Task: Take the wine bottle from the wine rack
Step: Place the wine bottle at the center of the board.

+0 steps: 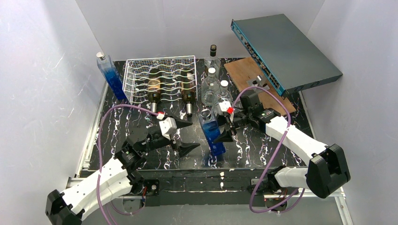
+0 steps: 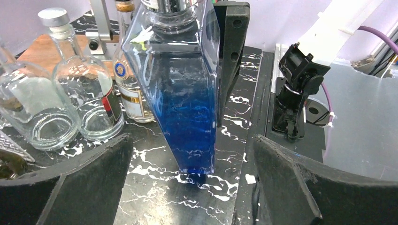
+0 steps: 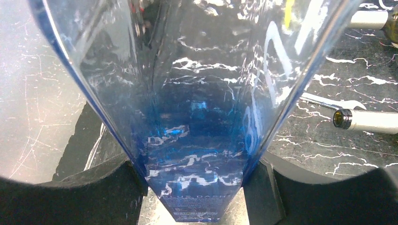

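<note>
2 wine bottles [image 1: 154, 89] lie in the wine rack [image 1: 136, 79], left of the upright bottles [image 1: 211, 86] and board [image 1: 241, 75].

Clear bottles [image 1: 211, 86] stand just right of the wine rack [image 1: 159, 60].

Two wine bottles [image 1: 154, 89] in wine rack [image 1: 136, 74]

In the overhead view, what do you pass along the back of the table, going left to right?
Back-left blue bottle → wine rack → clear bottles → grey box.
</note>
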Robot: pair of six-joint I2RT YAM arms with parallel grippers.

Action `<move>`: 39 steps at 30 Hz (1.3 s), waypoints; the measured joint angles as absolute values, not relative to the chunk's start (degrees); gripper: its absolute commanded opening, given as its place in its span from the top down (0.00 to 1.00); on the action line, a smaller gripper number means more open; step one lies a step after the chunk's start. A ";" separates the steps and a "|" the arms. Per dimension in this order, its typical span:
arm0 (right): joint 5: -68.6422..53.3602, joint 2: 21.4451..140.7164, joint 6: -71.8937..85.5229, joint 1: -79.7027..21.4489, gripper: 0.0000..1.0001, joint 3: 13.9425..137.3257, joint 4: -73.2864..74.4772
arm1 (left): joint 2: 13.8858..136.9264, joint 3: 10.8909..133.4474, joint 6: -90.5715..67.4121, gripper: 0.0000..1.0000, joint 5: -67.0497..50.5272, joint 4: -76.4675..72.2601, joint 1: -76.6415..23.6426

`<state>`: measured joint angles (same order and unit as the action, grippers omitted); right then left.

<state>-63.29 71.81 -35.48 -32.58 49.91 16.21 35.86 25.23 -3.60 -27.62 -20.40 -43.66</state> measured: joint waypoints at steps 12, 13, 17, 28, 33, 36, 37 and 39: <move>-64.95 71.81 -33.47 -32.58 0.99 49.69 14.35 | 49.06 24.99 -2.33 0.02 -24.29 -35.09 -48.07; -64.97 71.81 -33.26 -32.58 0.99 49.69 14.31 | 49.91 24.99 -2.35 0.02 -24.08 -36.03 -48.34; -65.39 71.81 -32.91 -32.58 0.99 49.47 13.56 | 52.62 24.99 -2.44 0.02 -23.20 -39.27 -49.15; -66.67 71.81 -31.66 -32.58 0.99 48.84 11.75 | 58.00 24.99 -3.79 0.02 -22.39 -45.89 -50.61; -66.89 71.81 -31.48 -32.58 0.99 48.84 11.73 | 59.37 25.02 -4.89 0.02 -21.96 -48.07 -51.13; -67.16 71.81 -31.27 -32.58 0.99 48.77 11.49 | 59.81 25.02 -5.34 0.03 -21.76 -49.17 -51.22; -67.31 71.81 -31.20 -32.56 0.99 48.58 11.14 | 59.90 25.02 -5.48 0.03 -21.69 -49.65 -51.24; -67.48 71.81 -31.14 -32.58 0.99 48.14 10.59 | 60.07 25.04 -5.78 0.03 -21.67 -50.39 -51.24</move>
